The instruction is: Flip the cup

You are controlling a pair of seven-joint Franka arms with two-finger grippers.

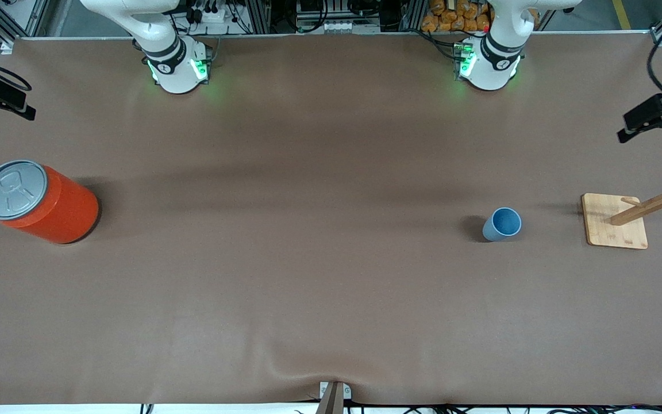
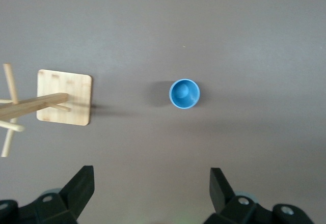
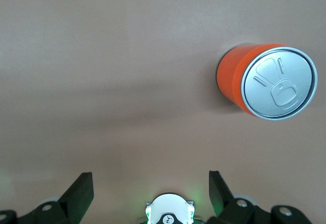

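The small light-blue cup (image 1: 502, 224) stands upright on the brown table with its mouth up and its darker blue inside showing, toward the left arm's end. It also shows in the left wrist view (image 2: 184, 93). My left gripper (image 2: 152, 186) is open and empty, high above the table and well apart from the cup. My right gripper (image 3: 151, 186) is open and empty, high above the table. Both grippers show in the front view.
A large orange can (image 1: 38, 201) with a grey lid stands at the right arm's end, also in the right wrist view (image 3: 267, 81). A wooden rack on a square bamboo base (image 1: 615, 221) stands beside the cup at the left arm's end, also in the left wrist view (image 2: 65, 98).
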